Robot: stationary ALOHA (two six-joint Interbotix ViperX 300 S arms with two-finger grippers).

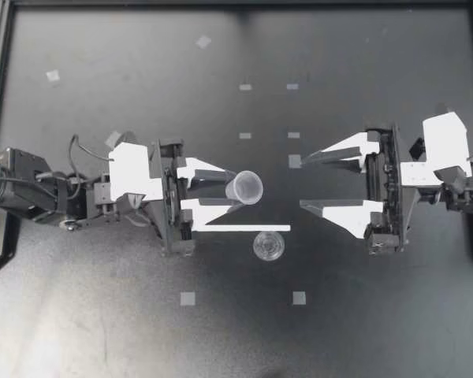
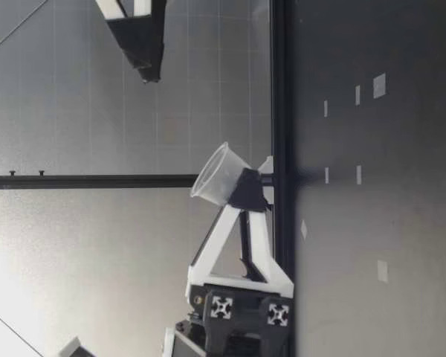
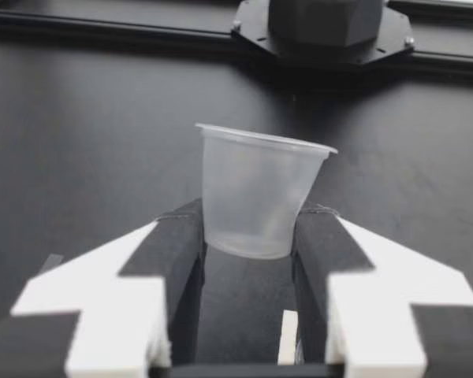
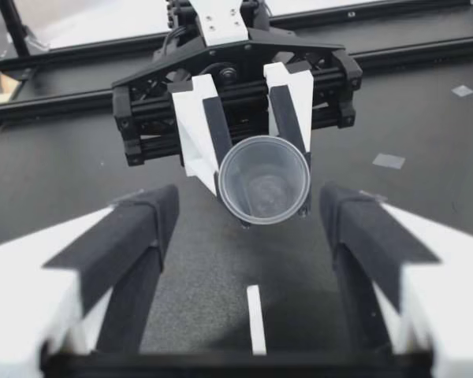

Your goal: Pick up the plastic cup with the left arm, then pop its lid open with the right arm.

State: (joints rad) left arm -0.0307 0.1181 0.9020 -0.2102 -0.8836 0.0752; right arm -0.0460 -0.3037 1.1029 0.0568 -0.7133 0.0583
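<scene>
My left gripper (image 1: 238, 189) is shut on the base of a clear plastic cup (image 1: 248, 187), held above the table and tilted, mouth toward my right arm. In the left wrist view the cup (image 3: 256, 193) sits clamped between both dark pads (image 3: 177, 244). The low view shows the cup (image 2: 219, 175) lifted well off the table. My right gripper (image 1: 303, 182) stands open, facing the cup a short way off. In the right wrist view the cup's mouth (image 4: 264, 179) shows ahead, between the spread fingers (image 4: 138, 228). A second clear cup (image 1: 268, 246) stands on the table just below the held one.
A thin white strip (image 1: 240, 228) lies on the black table (image 1: 142, 331) beside the left gripper's fingers. Small grey tape squares (image 1: 188, 298) mark the surface. A black frame rail (image 1: 236, 4) runs along the table's far edge.
</scene>
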